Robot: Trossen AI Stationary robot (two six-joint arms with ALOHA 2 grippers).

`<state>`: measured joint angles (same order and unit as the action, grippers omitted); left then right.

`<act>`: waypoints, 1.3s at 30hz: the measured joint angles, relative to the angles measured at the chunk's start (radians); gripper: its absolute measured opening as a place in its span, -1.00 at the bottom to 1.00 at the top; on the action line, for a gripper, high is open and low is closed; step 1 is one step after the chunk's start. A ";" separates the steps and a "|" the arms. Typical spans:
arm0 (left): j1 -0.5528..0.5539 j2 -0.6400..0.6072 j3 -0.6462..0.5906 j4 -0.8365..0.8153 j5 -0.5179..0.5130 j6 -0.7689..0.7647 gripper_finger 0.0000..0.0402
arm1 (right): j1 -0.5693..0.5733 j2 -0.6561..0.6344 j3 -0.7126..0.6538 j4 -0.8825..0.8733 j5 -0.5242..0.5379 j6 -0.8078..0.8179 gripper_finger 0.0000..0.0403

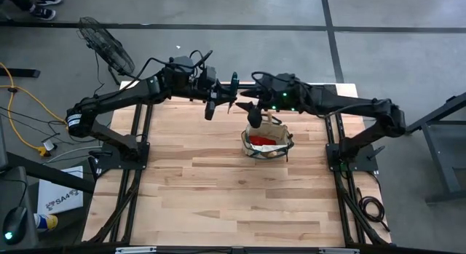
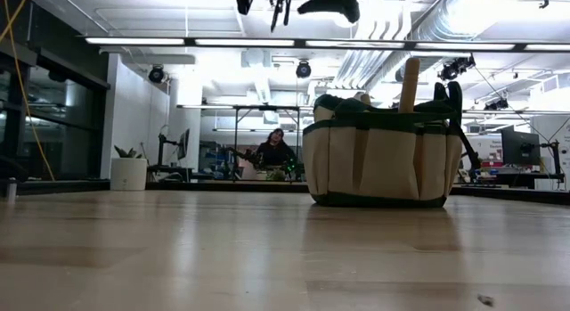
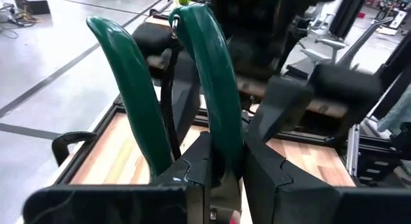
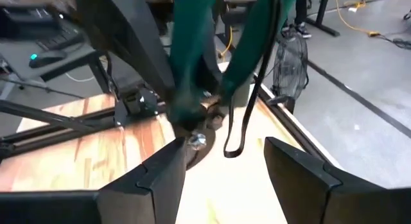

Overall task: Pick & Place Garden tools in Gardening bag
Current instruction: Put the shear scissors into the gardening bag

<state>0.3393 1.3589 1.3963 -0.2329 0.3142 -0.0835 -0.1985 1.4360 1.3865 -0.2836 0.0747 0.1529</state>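
Gripping the green-handled shears [image 3: 205, 89] in my left tool [image 1: 212, 101], upper centre above the desk [image 1: 218, 188]; my right tool [image 1: 253, 112] gapes (fingers spread) beside them, over the gardening bag [image 1: 267, 141].

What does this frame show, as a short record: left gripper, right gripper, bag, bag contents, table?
left gripper: raised above the table's far side, shut on the dark-green-handled pruning shears
right gripper: open, facing the shears, beside the left gripper
bag: small tan canvas tote with dark green trim, upright on the table
bag contents: a red item, a wooden handle sticking up
table: light wooden top
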 joint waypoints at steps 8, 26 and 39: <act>0.000 0.000 0.000 -0.001 0.021 -0.004 -0.74 | -0.014 0.044 0.000 -0.001 0.000 -0.020 0.00; 0.000 0.000 0.000 -0.001 0.035 -0.004 -0.74 | -0.053 0.069 0.000 0.035 -0.054 -0.054 -0.16; 0.000 0.000 0.000 -0.001 0.035 -0.004 -0.74 | -0.053 0.069 0.000 0.056 -0.075 -0.056 -0.66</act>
<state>0.3393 1.3594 1.3964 -0.2340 0.3492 -0.0879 -0.2516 1.5055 1.3865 -0.2274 -0.0003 0.0969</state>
